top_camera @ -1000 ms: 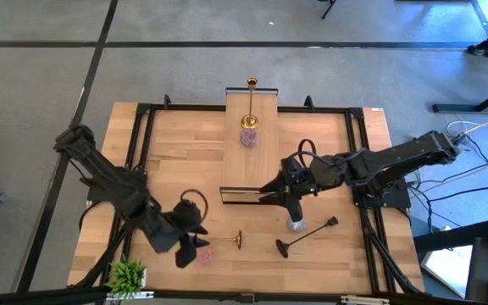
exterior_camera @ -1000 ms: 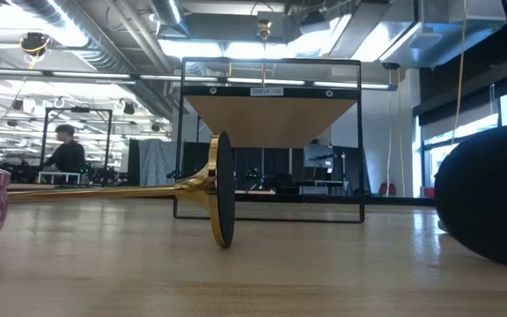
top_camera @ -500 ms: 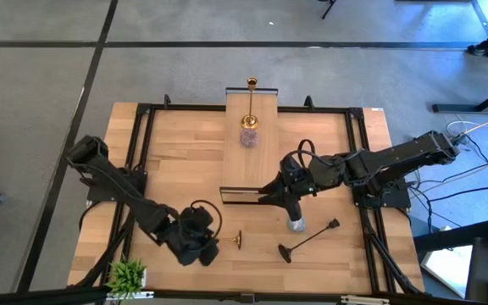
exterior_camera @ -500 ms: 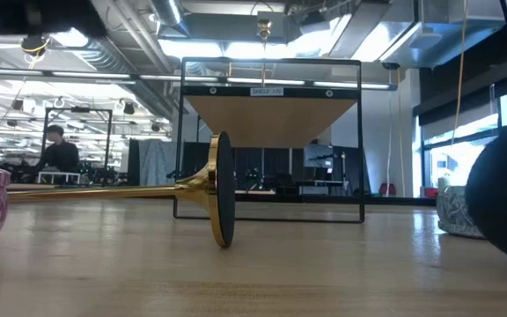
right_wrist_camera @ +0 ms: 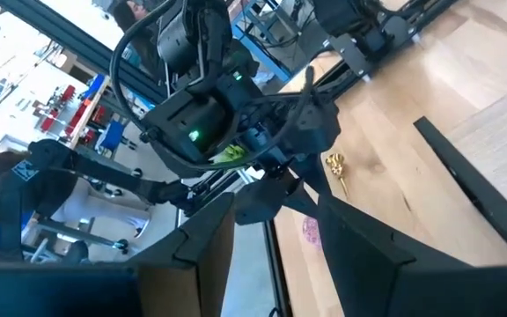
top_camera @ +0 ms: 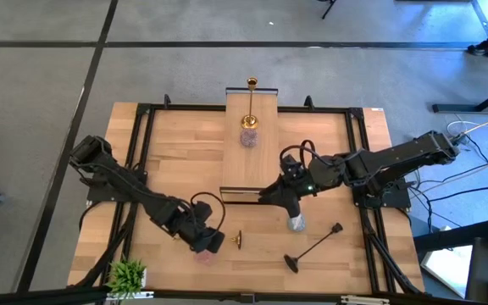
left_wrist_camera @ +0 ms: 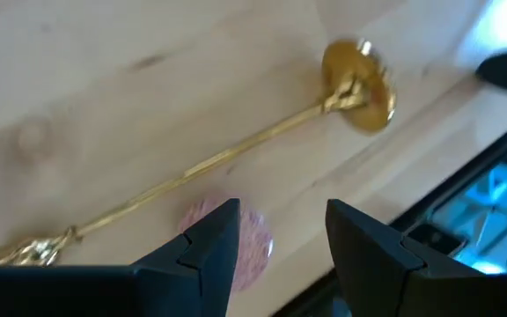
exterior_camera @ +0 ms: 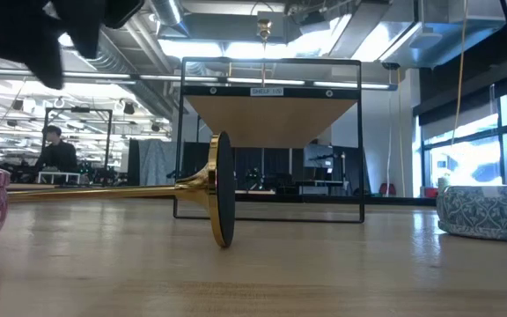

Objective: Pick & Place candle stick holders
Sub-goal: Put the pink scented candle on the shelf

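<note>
A gold stem (top_camera: 227, 241) lies on the table on its side, with its round base (exterior_camera: 223, 189) standing on edge. A sparkly pink cup (top_camera: 202, 255) sits beside it near the front edge. My left gripper (top_camera: 210, 243) hovers open just above the stem and the cup; the left wrist view shows the cup (left_wrist_camera: 236, 242) below its fingers. My right gripper (top_camera: 282, 202) is open and empty at mid-table, just beyond a blue cup (top_camera: 296, 223). A long black holder (top_camera: 314, 246) lies on its side at the front right. A gold holder (top_camera: 251, 100) stands upright on the wooden plank (top_camera: 248, 161), with a purplish cup (top_camera: 249, 136) next to it.
A black metal frame (top_camera: 146, 169) runs around the table top and rises at the back. A small green plant (top_camera: 128, 275) stands at the front left corner. Bare wood lies at the table's far left and far right.
My left gripper has turned and come down lower over the pink cup and the gold stem. The black holder has slid, its base end going toward the near edge and out of the low view, which uncovers the blue cup there.
</note>
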### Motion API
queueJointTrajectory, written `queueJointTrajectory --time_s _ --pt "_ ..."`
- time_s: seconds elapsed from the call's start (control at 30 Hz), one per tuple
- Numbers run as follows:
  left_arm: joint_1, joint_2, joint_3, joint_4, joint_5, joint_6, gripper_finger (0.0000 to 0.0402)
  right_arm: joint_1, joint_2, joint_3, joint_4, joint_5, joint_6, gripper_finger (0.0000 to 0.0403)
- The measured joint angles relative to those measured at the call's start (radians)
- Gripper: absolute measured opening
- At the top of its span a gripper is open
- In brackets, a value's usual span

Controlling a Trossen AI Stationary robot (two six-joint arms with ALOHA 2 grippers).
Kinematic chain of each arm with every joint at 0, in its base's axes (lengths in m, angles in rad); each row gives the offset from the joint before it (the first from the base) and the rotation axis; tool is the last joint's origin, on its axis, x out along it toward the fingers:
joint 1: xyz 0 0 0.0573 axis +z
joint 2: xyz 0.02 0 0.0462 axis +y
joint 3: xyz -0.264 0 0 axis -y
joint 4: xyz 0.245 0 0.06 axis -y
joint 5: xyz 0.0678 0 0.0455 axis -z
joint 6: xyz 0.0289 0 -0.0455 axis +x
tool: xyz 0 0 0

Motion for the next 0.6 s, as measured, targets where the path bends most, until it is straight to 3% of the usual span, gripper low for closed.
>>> queueJointTrajectory --time_s 0.4,0.6 --pt "-0.009 0.0 0.0 -0.139 0.335 0.03 0.0162 0.04 0.0 0.0 -0.069 0.019 0.007 0.0167" --pt "-0.033 0.0 0.0 -0.136 0.417 0.054 0.0133 0.04 0.0 0.0 -0.069 0.027 0.014 0.0167"
